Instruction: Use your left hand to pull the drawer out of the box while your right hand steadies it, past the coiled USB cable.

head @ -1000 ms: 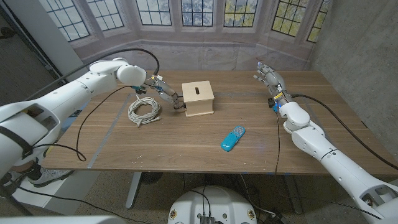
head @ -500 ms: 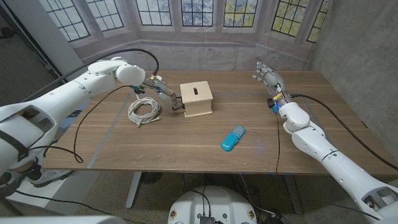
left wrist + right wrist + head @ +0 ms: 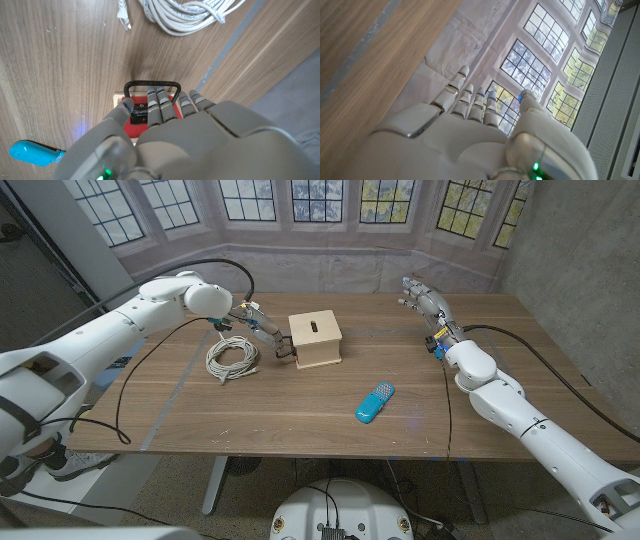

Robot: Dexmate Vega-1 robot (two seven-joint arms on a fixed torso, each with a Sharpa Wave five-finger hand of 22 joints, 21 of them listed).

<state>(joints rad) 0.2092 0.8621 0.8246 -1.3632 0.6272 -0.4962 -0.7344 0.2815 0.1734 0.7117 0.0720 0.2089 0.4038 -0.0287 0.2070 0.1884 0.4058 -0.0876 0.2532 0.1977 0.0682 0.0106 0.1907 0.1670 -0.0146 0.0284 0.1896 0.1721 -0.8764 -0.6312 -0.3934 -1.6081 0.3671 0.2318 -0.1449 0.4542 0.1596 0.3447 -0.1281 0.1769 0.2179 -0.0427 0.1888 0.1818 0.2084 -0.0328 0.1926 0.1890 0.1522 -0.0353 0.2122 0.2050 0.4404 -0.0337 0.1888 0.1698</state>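
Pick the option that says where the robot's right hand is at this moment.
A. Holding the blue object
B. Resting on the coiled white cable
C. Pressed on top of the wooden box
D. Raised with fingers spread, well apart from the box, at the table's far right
D: the head view shows the right hand open near the far right of the table, well clear of the small light wooden box, touching nothing.

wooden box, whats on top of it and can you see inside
The wooden box has a dark slot in its lid; nothing lies on it. Its inside is hidden. The left hand reaches the black drawer handle on a red front.
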